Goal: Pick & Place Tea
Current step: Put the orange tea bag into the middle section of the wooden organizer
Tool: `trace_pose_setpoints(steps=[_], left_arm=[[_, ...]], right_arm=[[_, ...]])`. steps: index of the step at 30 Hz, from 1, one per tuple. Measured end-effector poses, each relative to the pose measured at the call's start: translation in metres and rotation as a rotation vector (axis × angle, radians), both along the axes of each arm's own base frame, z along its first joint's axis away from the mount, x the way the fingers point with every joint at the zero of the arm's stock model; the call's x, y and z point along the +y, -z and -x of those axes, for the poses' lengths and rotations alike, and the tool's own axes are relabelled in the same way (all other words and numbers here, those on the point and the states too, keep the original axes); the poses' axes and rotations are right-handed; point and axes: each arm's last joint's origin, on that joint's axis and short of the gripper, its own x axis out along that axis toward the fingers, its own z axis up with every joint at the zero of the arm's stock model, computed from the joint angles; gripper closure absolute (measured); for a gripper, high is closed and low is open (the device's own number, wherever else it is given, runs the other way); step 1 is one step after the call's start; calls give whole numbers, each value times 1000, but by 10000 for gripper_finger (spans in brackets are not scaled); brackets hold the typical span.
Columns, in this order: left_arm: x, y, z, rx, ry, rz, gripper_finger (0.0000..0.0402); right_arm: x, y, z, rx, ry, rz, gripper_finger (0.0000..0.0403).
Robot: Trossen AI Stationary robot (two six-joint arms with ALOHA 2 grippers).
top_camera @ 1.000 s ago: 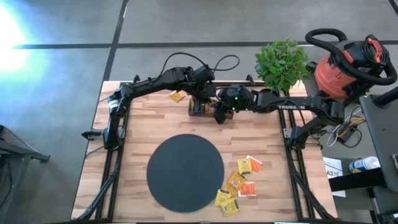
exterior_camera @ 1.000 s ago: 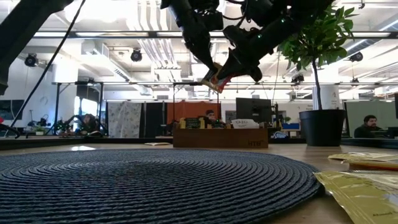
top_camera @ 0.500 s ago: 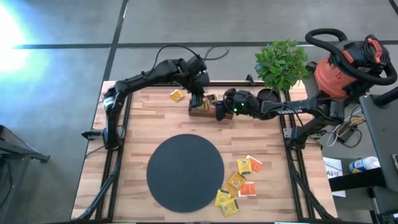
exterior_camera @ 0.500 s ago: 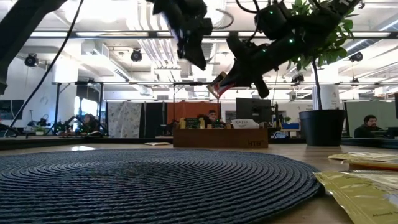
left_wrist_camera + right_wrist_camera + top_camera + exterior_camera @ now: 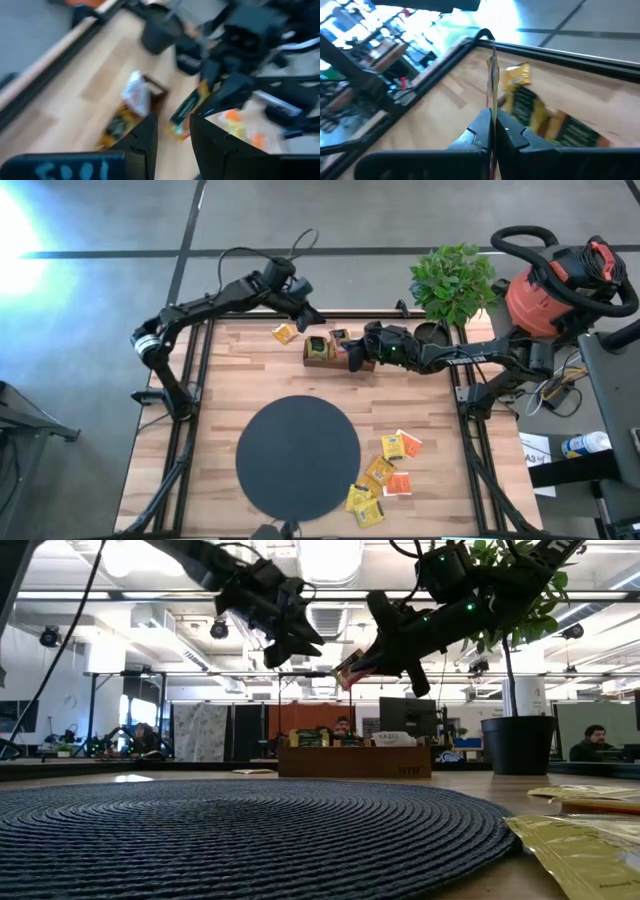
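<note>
Wooden table (image 5: 220, 380) below me: my right claw (image 5: 352, 360) pinches a sachet (image 5: 492, 75) edge-on just above the tray (image 5: 322, 350) at the far edge; left claw (image 5: 310, 315) released, empty, beside it.

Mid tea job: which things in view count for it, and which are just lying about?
Job:
- right gripper, shut on a tea sachet
- wooden tray holding sachets
- lone sachet
- sachet pile
- left gripper, open, empty

Lying about:
- black round mat
- potted plant
- red shop vacuum
</note>
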Motion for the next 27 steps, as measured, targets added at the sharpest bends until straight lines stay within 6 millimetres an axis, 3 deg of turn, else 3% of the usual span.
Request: trace_pose_setpoints(steps=[8,27], left_arm=[[4,26,-6,-73,102,94,294],[3,27,-5,-96,168,110,294]], right_arm=[[1,-6,-2,-64,-82,-6,394],[-2,-10,-2,-116,-20,1,394]])
